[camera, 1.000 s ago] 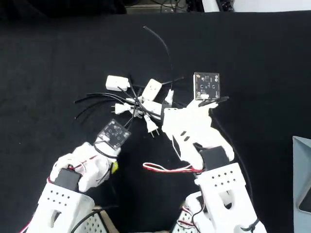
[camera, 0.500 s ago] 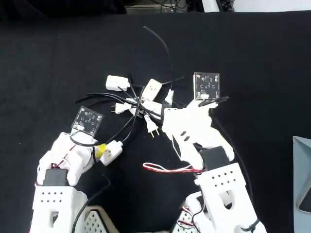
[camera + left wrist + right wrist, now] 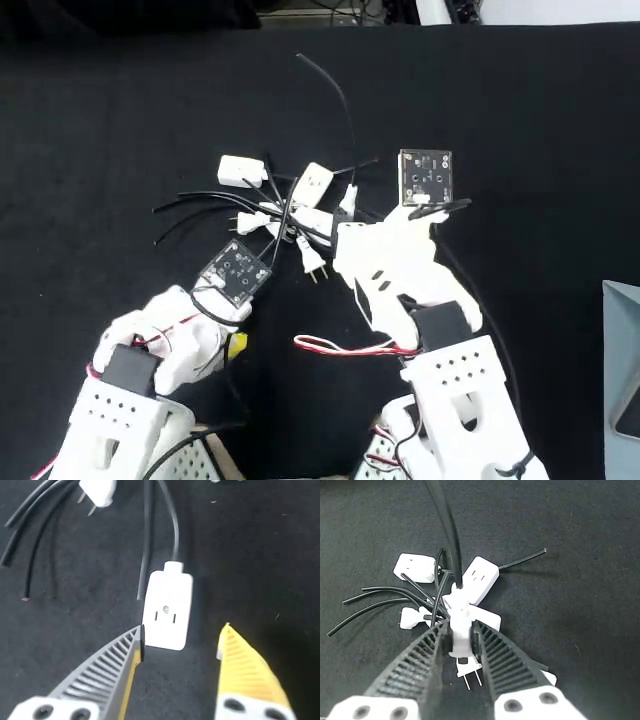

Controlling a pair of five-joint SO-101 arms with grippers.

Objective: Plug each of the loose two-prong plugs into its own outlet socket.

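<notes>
On the table's (image 3: 540, 110) left: left gripper (image 3: 181, 630) angled low, fingers spread apart, white outlet socket (image 3: 167, 609) lying flat at their tips. Right of centre: right gripper (image 3: 461, 627) clamped on two-prong plug (image 3: 462, 647), prongs facing its wrist.

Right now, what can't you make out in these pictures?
1. High view: the left arm covers the outlet socket at the left gripper.
2. High view: the right arm hides the right gripper's grip on the clamped plug.
3. Left wrist view: a loose plug is cut off by the picture's edge.
</notes>
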